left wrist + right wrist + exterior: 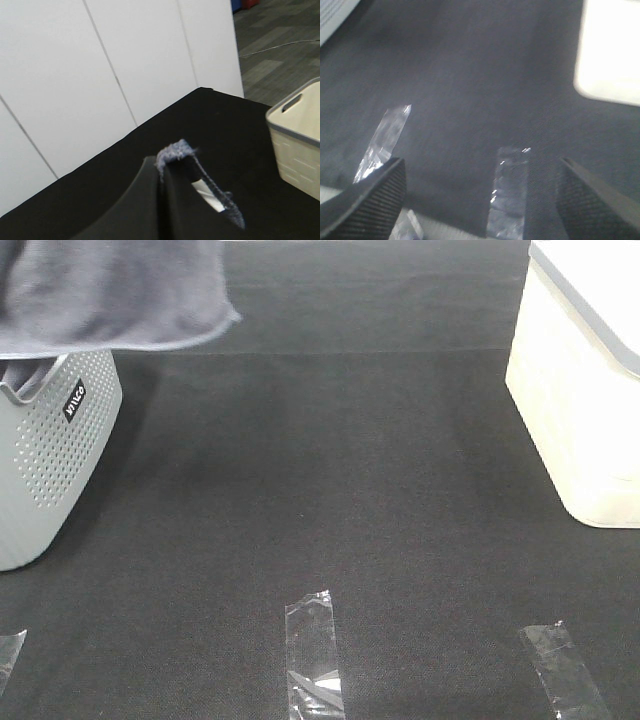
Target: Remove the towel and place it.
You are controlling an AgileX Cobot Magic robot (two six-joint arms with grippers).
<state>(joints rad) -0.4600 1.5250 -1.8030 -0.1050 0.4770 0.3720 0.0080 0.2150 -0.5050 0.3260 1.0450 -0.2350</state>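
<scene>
**Towel lifted above grey basket**

Left gripper (169, 166) is clamped on a fold of the towel (110, 290). The towel hangs bunched in the air over the perforated grey basket (50, 450), at the far left of the black mat (330, 470). Right gripper (480, 200) hovers well above the front edge of the table, fingers wide apart and holding nothing. The cream bin (590, 390) sits at far right.

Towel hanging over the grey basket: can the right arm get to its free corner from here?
Probably, but it is a long cross-reach. The right gripper is open, well above the front edge of the table; nothing stands on the black mat between it and the towel. Only the grey basket sits beneath.
</scene>
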